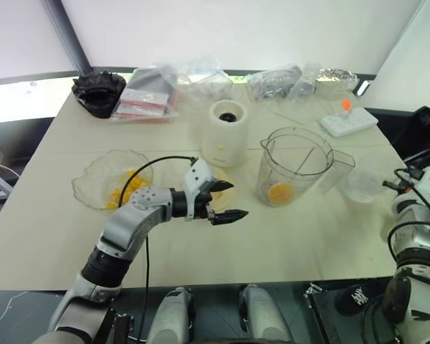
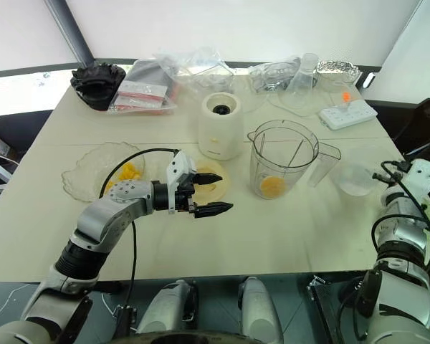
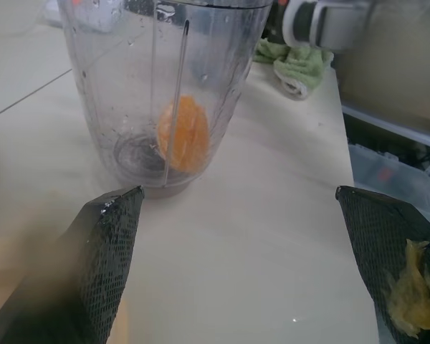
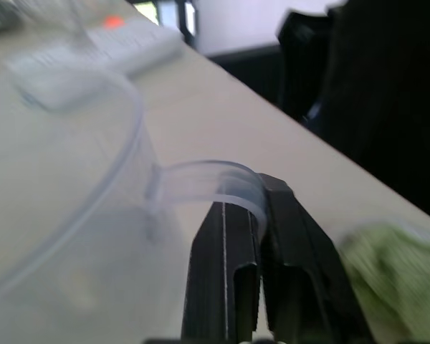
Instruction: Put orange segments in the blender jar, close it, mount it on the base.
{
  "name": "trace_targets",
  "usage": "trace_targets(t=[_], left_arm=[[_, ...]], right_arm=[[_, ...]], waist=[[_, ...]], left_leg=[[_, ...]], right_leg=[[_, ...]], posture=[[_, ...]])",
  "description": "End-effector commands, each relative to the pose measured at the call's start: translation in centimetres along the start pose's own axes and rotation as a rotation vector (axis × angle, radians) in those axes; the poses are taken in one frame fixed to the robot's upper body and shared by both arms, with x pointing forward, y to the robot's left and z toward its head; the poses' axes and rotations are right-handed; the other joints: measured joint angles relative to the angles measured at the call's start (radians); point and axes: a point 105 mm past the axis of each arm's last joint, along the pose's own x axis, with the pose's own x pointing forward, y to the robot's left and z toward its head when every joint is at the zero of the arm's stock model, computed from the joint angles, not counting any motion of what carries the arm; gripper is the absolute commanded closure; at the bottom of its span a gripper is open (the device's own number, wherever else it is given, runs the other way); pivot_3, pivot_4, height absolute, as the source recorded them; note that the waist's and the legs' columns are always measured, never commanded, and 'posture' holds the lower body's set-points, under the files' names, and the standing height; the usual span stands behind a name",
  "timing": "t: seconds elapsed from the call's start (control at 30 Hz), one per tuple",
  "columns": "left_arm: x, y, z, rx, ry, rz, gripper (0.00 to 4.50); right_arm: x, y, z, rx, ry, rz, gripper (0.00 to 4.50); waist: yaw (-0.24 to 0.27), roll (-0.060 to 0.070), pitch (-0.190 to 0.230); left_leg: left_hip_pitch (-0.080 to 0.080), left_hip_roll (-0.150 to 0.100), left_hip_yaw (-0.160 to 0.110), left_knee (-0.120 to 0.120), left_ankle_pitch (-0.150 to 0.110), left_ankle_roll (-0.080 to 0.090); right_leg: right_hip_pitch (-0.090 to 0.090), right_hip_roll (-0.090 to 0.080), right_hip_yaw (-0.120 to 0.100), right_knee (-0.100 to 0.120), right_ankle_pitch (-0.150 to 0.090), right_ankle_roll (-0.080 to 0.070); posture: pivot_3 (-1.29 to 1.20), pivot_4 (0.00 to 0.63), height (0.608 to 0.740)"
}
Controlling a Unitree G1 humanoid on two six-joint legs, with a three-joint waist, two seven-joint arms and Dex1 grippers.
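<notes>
The clear blender jar (image 1: 295, 166) stands right of centre with one orange segment (image 1: 279, 192) at its bottom. More orange segments (image 1: 127, 188) lie in a crinkled clear dish (image 1: 93, 179) at the left. Behind them stands the cream base (image 1: 226, 134). My left gripper (image 1: 236, 200) hovers open between dish and jar, pointing at the jar, empty, with orange pulp stuck to one finger (image 3: 412, 301). A flat cream lid (image 2: 213, 180) lies under it. My right gripper (image 4: 254, 204) is shut on the tab of a small clear cup (image 1: 361, 188) at the table's right edge.
Plastic bags (image 1: 165, 86), a black object (image 1: 98, 89) and a foil dish (image 1: 335, 77) line the back edge. A white power strip (image 1: 349, 120) lies at the back right. A green cloth (image 4: 394, 272) sits beside the right gripper.
</notes>
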Motion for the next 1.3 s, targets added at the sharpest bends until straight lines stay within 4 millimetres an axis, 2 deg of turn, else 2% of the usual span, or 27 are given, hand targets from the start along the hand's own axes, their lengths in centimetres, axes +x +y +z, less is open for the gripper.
trace_targets(t=[0.03, 0.33, 0.67, 0.8, 1.1, 1.23, 1.3], left_arm=[[-0.1, -0.3, 1.2, 0.058, -0.031, -0.003, 0.0], [-0.1, -0.2, 1.3, 0.06, -0.03, 0.002, 0.0], [0.1, 0.1, 1.7, 0.076, -0.039, 0.02, 0.0], [0.3, 0.2, 1.8, 0.077, -0.044, 0.029, 0.0], [0.1, 1.3, 1.9, 0.095, -0.04, 0.055, 0.0], [-0.1, 1.8, 2.2, 0.097, -0.056, 0.067, 0.0], [-0.1, 2.0, 2.5, 0.1, -0.082, 0.075, 0.0]], right_arm=[[-0.1, -0.6, -0.2, -0.017, 0.008, -0.015, 4.46], [-0.5, 0.1, -0.6, 0.0, -0.003, -0.009, 4.46], [-2.0, 1.5, 0.7, 0.338, -0.093, -0.08, 4.46], [-2.5, 1.7, 1.4, 0.407, -0.107, -0.082, 4.46], [-3.7, 1.6, 4.8, 0.413, -0.201, -0.078, 4.46], [-4.1, 1.6, 7.3, 0.404, -0.257, -0.063, 4.46], [-4.4, 1.9, 8.7, 0.338, -0.275, -0.034, 4.46]], waist=[[0.004, 0.0, 0.0], [-0.003, 0.0, 0.0], [-0.008, 0.0, 0.0], [-0.014, 0.004, 0.002], [-0.02, 0.012, 0.006], [-0.022, 0.012, 0.006], [-0.022, 0.014, 0.007]], left_leg=[[0.0, 0.0, -0.001, 0.0, 0.0, 0.0], [0.0, 0.0, -0.001, 0.0, 0.0, 0.0], [0.0, 0.002, -0.002, -0.001, 0.0, 0.0], [0.0, 0.003, -0.002, -0.001, 0.0, 0.0], [-0.001, 0.001, -0.001, -0.003, 0.0, 0.0], [-0.001, 0.001, -0.001, -0.004, 0.0, 0.0], [-0.001, 0.001, -0.001, -0.004, 0.0, 0.0]], right_leg=[[0.001, 0.001, 0.0, -0.001, 0.0, 0.0], [0.001, 0.0, 0.002, -0.003, 0.0, 0.0], [0.0, 0.001, 0.002, -0.002, 0.0, 0.0], [-0.001, 0.001, 0.002, -0.002, 0.0, 0.0], [-0.002, 0.001, 0.002, -0.002, 0.0, 0.0], [-0.003, 0.001, 0.002, -0.002, 0.0, 0.0], [-0.003, 0.001, 0.002, -0.001, 0.0, 0.0]], posture=[[0.0, 0.15, 0.74], [0.0, 0.15, 0.74], [0.0, 0.15, 0.74], [0.0, 0.15, 0.74], [0.0, 0.15, 0.74], [0.0, 0.15, 0.74], [0.0, 0.15, 0.74]])
